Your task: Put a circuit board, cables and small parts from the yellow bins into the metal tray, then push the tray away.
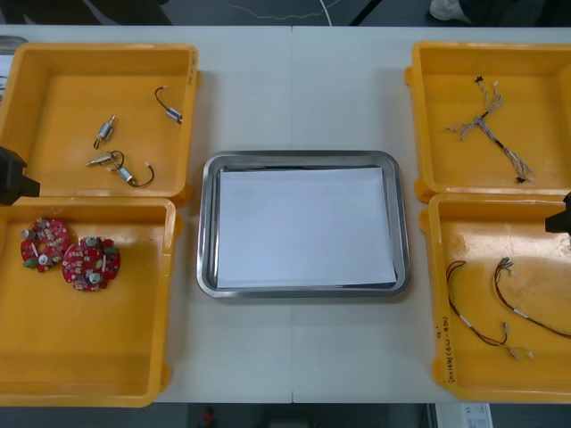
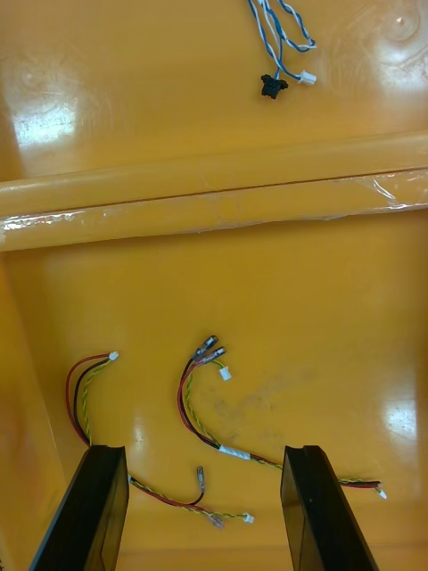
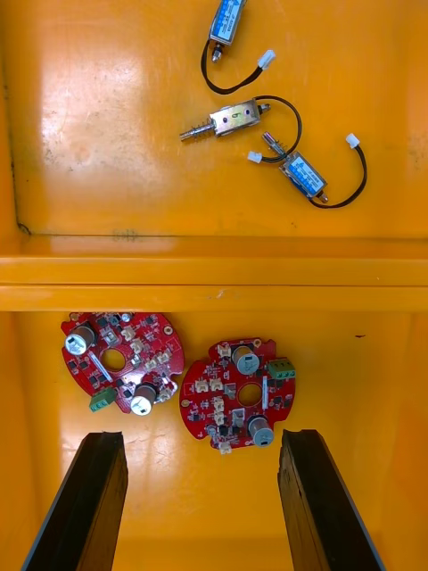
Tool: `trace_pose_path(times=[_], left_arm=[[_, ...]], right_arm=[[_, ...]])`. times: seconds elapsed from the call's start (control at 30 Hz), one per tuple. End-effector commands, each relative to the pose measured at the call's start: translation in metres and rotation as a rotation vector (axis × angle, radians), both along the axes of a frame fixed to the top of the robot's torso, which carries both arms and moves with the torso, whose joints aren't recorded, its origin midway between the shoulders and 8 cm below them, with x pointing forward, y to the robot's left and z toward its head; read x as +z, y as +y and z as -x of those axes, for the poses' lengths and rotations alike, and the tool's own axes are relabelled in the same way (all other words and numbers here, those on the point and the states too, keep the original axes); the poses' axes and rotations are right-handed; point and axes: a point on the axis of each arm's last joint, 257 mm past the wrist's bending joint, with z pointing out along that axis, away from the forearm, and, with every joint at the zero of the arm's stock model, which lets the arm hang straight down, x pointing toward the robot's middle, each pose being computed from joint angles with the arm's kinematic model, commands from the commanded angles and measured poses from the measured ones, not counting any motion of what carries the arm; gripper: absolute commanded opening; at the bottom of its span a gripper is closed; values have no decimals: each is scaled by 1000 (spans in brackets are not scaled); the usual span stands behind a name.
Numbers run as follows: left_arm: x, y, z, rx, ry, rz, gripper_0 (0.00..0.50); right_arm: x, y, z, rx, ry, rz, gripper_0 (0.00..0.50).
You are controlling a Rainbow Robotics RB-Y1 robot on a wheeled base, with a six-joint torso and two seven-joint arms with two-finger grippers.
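Red, likely rigid, light, fragile: 2 boards [image 3: 236, 393] at 9 o'clock of tray [image 1: 303, 157], before spread left gripper [image 3: 201, 437]; pinch by rim. Limp cables [image 2: 218, 419] at 4 o'clock, before spread right gripper [image 2: 203, 451]; take midway

The label [image 1: 443, 346] on one yellow bin [image 1: 500, 379] is unreadable.

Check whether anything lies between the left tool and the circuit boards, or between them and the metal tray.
Nothing visible separates the open left tool from the two circuit boards. Toward the metal tray, only their yellow bin's side wall must be cleared.
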Motion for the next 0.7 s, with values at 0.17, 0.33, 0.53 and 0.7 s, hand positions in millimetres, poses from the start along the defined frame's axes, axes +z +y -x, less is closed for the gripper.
trace_pose_path(times=[0.17,0.33,0.53,0.7], left_arm=[[-8,-7,6,-104,19,-56,500],[-8,-7,6,-104,19,-56,500],[-8,-7,6,-104,19,-56,500],[-8,-7,6,-104,19,-56,500]], right_arm=[[21,-10,-5,41,-38,62,500],[21,-10,-5,41,-38,62,500],[21,-10,-5,41,-38,62,500],[21,-10,-5,41,-38,62,500]])
